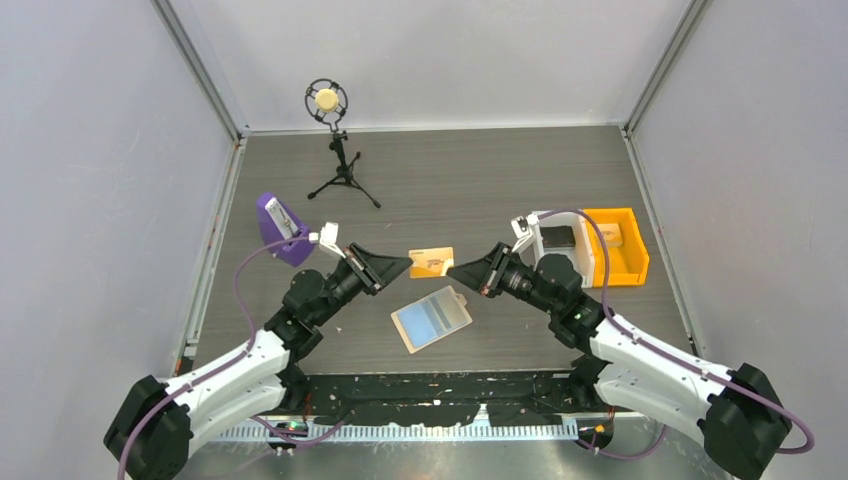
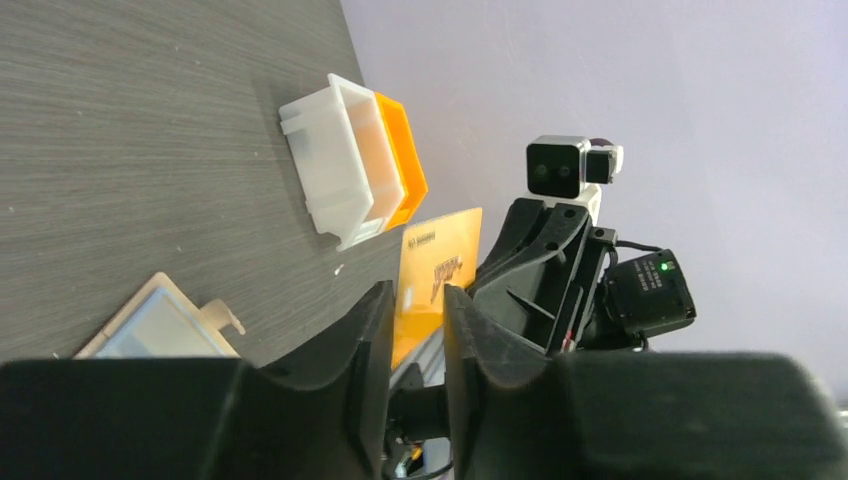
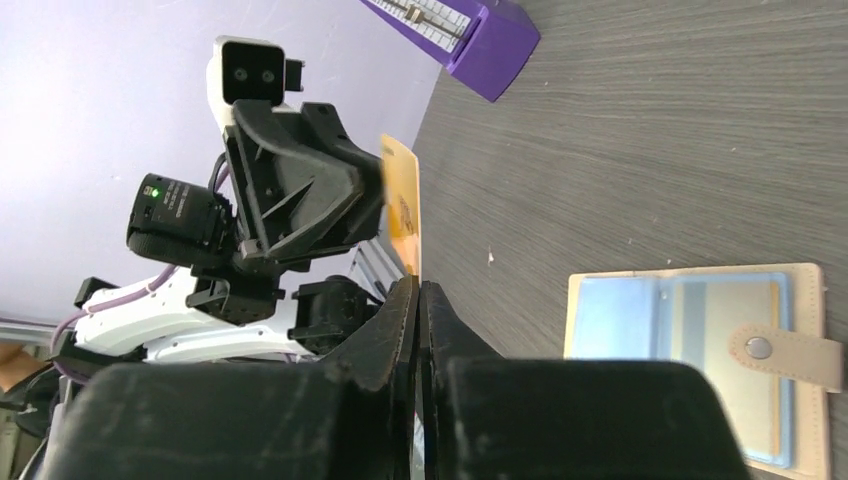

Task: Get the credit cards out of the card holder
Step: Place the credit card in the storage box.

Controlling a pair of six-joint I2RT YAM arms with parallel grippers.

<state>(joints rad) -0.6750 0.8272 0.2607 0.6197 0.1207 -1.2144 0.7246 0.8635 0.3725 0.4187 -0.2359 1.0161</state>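
Orange credit card (image 3: 402, 210) sits pinched in right jaws, left jaws slightly parted beside it.

Plainly a robotics lab, a closed test cell rather than a home or a shop. Walled on three sides by bare pale panels (image 1: 430, 60) held in aluminium posts (image 1: 200, 70). Furnished with nothing but a dark wood-grain desk (image 1: 450, 160). Fitted at the near edge with a white-and-black left arm (image 1: 230, 375) and right arm (image 1: 650, 370), trailing purple cables (image 1: 240, 290) over a black base plate (image 1: 440, 385). Watched by a small wrist camera (image 2: 558, 165), green status light (image 2: 660, 266) below it. Rigged with a shock-mounted microphone (image 1: 327, 100) on a tripod (image 1: 343, 180). Dotted with few loose items: a purple metronome (image 1: 283, 228), a white bin (image 1: 560, 245), an orange bin (image 1: 620, 245).
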